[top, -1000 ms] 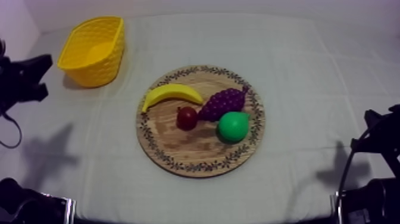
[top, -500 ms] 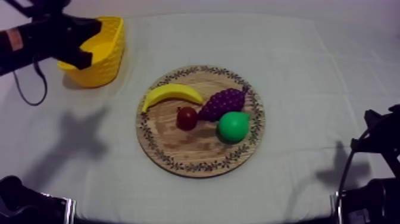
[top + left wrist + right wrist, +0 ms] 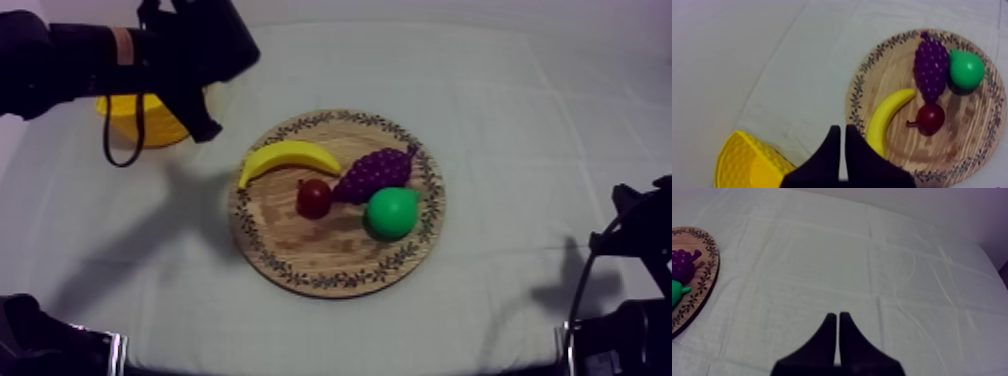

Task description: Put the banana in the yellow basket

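The yellow banana (image 3: pixel 288 158) lies on the left part of the round wooden board (image 3: pixel 300 250), beside a small red fruit (image 3: pixel 314 198). My left gripper (image 3: pixel 208 130) hangs above the cloth between the yellow basket (image 3: pixel 150 122) and the board, left of the banana. In the left wrist view its fingers lie together as a narrow wedge, so the left gripper (image 3: pixel 840 132) is shut on nothing, with the banana (image 3: pixel 887 120) just beyond it and the basket (image 3: pixel 747 165) beside it. The left arm hides much of the basket from above. My right gripper (image 3: pixel 837 317) is shut over bare cloth.
A purple bunch of grapes (image 3: pixel 375 172) and a green pear (image 3: pixel 391 212) share the board's right half. The right arm (image 3: pixel 640 225) sits low at the table's right edge. Open cloth lies in front of the board and to its right.
My left arm has swung in from the table's left edge, passed over the basket and moved right towards the board. The fruit, the board and the right arm have not moved.
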